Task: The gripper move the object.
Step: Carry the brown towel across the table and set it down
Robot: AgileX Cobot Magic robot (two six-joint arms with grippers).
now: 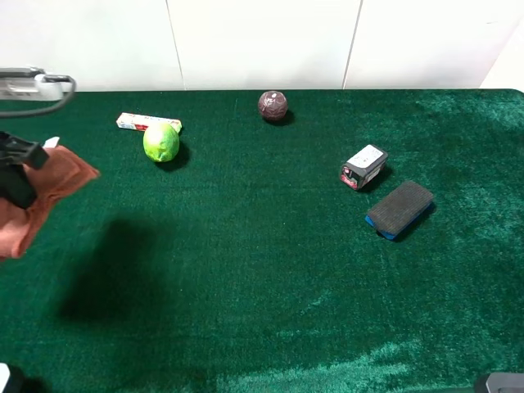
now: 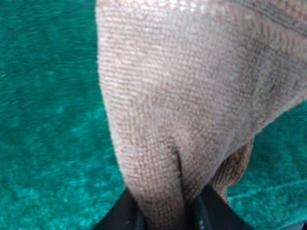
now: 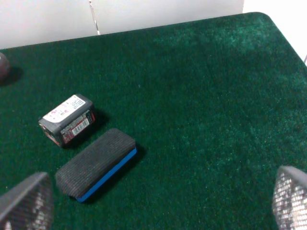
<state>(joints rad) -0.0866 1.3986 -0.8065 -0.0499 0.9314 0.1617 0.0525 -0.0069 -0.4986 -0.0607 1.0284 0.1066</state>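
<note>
Green felt table (image 1: 270,270): bearing surface. Salmon towel (image 1: 45,196): hangs above the table's far left edge, bunched at one fold. Left gripper (image 1: 18,173): clamped on that fold; so narrow a pinch may let the cloth slip. Right gripper (image 3: 158,211): spread wide, holding nothing. Lime (image 1: 161,142): near; a drooping towel corner could snag it.

Green surface (image 3: 206,91). Black-and-blue sponge block (image 3: 96,163) just beside labelled black box (image 3: 67,120), not touching. Claw (image 3: 158,203) with fingers (image 3: 29,201) spread wide, at two frame corners.
</note>
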